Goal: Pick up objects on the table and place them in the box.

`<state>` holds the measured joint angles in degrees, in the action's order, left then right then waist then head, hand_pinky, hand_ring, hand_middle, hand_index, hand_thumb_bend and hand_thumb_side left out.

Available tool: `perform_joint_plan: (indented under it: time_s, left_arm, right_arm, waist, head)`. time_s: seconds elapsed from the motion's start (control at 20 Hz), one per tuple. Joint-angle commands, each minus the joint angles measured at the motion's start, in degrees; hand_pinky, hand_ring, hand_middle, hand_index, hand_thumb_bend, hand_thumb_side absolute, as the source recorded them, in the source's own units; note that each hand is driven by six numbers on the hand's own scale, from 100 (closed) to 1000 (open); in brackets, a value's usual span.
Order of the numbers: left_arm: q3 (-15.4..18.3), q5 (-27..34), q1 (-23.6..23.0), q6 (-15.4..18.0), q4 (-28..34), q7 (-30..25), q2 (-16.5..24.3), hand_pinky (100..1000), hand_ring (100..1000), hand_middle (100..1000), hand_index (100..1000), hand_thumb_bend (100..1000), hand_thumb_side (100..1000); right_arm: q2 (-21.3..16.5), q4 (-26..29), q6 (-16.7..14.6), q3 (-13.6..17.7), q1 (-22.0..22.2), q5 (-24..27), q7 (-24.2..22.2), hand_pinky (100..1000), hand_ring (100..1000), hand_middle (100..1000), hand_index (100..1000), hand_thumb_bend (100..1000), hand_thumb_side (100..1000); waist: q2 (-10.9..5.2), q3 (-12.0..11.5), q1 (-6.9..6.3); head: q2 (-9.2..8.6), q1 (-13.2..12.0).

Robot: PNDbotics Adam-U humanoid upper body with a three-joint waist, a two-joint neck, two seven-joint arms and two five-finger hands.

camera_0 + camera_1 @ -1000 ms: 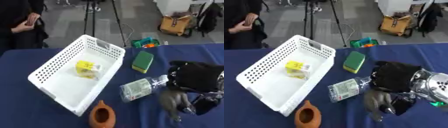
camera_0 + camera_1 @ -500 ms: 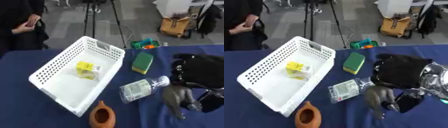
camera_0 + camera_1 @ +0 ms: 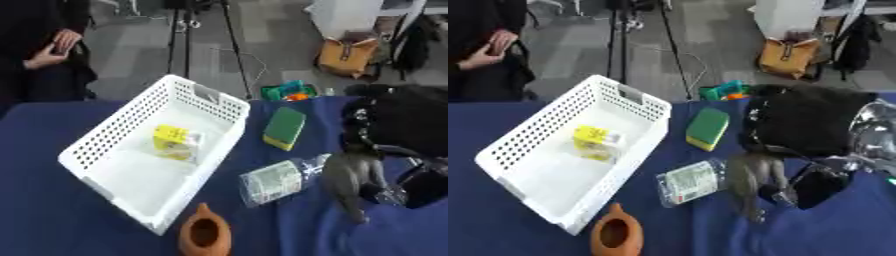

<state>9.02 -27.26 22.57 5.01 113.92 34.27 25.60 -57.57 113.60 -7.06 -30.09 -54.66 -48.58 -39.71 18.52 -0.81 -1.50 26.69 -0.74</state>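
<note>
Since the earlier frame the right robot hand (image 3: 350,177) has lifted slightly, its fingers holding a grey toy animal beside the clear plastic bottle (image 3: 280,178) lying on the blue surface (image 3: 52,220) near the white box (image 3: 214,107); light, smooth, likely crushable, best gripped mid-body.
</note>
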Motion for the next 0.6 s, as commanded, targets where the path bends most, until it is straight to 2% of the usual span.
perform_joint_plan:
  time_s: [0.05, 0.3, 0.6]
  left_arm:
    - [0.2, 0.0, 0.5, 0.0, 0.7, -0.3, 1.6, 583, 667, 744, 789, 100, 925]
    - [-0.1, 0.2, 0.9, 0.1, 0.7, -0.5, 1.5, 584, 667, 744, 789, 100, 926]
    - [-0.4, 0.5, 1.6, 0.3, 0.7, -0.8, 1.4, 584, 667, 744, 790, 100, 926]
  right_arm:
    - [0.0, 1.0, 0.9, 1.6, -2.7, 1.2, -1.0, 1000, 839, 344, 397, 120, 468]
    - [3.2, 0.9, 3.2, 1.7, -8.1, 1.6, -4.2, 1000, 838, 333, 394, 118, 473]
    - [7.6, -3.2, 4.5, 1.5, -13.3, 1.3, -6.0, 1000, 835, 322, 392, 115, 476]
  waist:
    - [-1.60, -0.1, 0.06]
    - [-1.79, -0.8, 0.30]
    - [-1.65, -1.9, 0.65]
  head:
    - [0.29, 0.4]
    - [0.38, 1.5]
    - [0.13, 2.7]
